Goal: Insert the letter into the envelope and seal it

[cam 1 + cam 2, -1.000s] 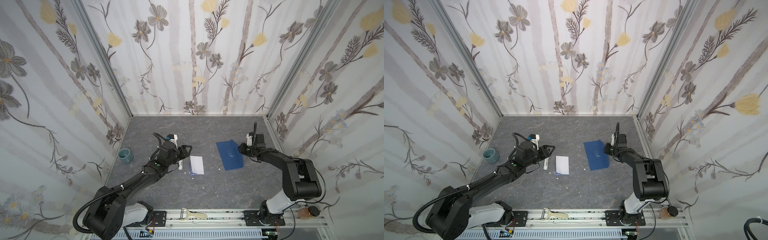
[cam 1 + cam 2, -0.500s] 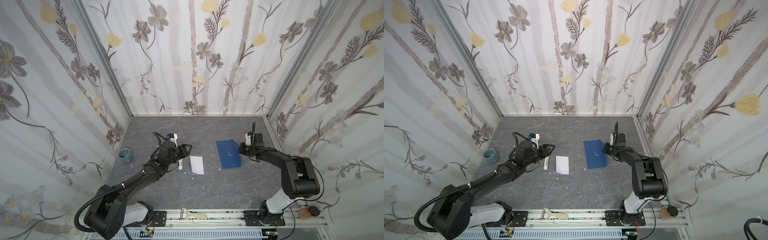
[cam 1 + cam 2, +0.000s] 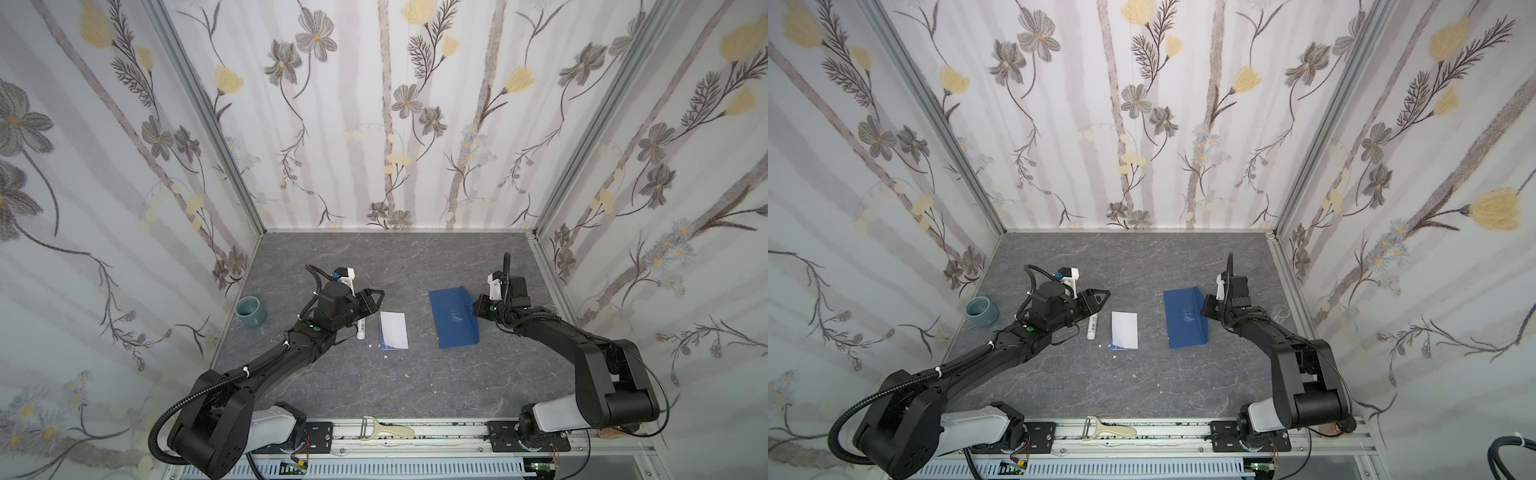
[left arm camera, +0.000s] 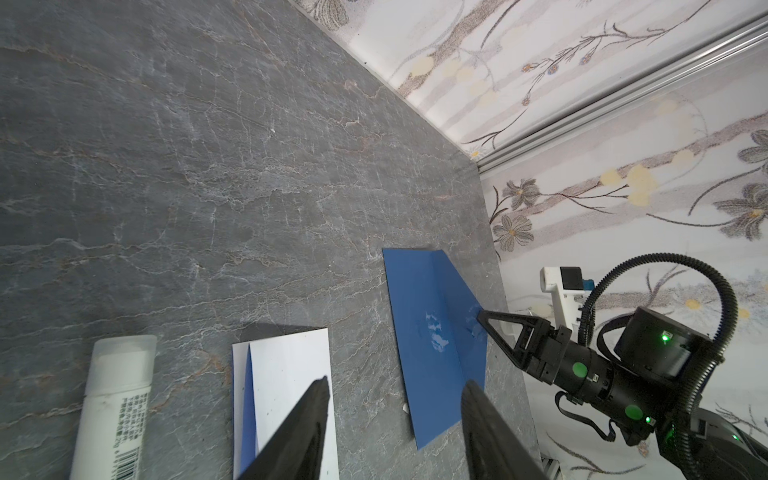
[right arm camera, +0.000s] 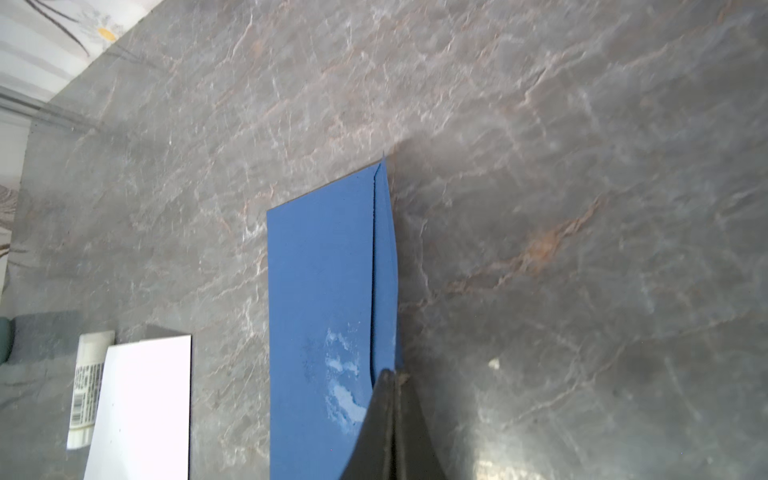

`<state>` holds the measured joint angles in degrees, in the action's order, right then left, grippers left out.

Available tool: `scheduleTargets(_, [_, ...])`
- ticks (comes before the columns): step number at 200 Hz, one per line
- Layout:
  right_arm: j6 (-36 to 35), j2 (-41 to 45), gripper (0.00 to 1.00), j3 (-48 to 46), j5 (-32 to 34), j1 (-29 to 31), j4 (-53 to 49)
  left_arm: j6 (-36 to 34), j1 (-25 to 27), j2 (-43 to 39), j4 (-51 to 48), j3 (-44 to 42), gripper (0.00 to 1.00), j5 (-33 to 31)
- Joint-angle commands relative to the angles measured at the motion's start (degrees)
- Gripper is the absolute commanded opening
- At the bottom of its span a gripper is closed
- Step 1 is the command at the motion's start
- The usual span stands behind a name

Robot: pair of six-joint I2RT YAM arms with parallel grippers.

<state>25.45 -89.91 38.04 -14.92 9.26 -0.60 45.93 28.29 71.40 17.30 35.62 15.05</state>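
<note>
The dark blue paper envelope (image 3: 451, 320) lay flat on the grey stone-look table (image 3: 374, 257), over on the right side. Its pointed flap (image 5: 384, 270) was on the side next to the right arm, and it stood up a little from the rest. The right gripper (image 3: 475, 309) had its jaws shut tight, right at the tip of that flap. In the right wrist view the paper tip looked pinched between them, though the pinch itself was hard to see.

The letter (image 3: 394, 330), a folded sheet of white paper with a bit of blue at one edge, lay flat in the middle of the table, apart from the envelope. A white glue stick (image 3: 361, 328) lay just beside it on the far side from the envelope. The left gripper (image 3: 376, 301) hung close by the glue stick and the letter, with its jaws about half open and nothing in them.

The envelope looked thin and light. It would likely bend easily and slide on the smooth table. The flap tip seemed a good place to hold, since it was raised, but a hard pull might tear it or drag the whole envelope along. The letter looked just as light and floppy. Lying flat, it would be tricky to get under, so a loose edge or corner seemed the best spot to pinch.
</note>
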Motion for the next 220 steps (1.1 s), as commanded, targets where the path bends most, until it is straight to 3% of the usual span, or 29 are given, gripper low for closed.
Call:
scheduleTargets(1, [4.5,3.5,0.0,-3.1,-0.4,1.9,3.0,0.5,-0.2,-0.2,2.7,-0.4,0.52,0.2])
scheduleTargets(111, [22.4,20.2,0.0,-18.3,8.5,12.3,12.4,0.0,-0.2,-1.0,3.3,-2.7,0.52,1.3])
scheduleTargets(220, [26.5,12.2,0.0,-16.7,10.2,19.4,18.1,0.1,-0.2,-0.7,4.0,-3.3,0.52,1.4])
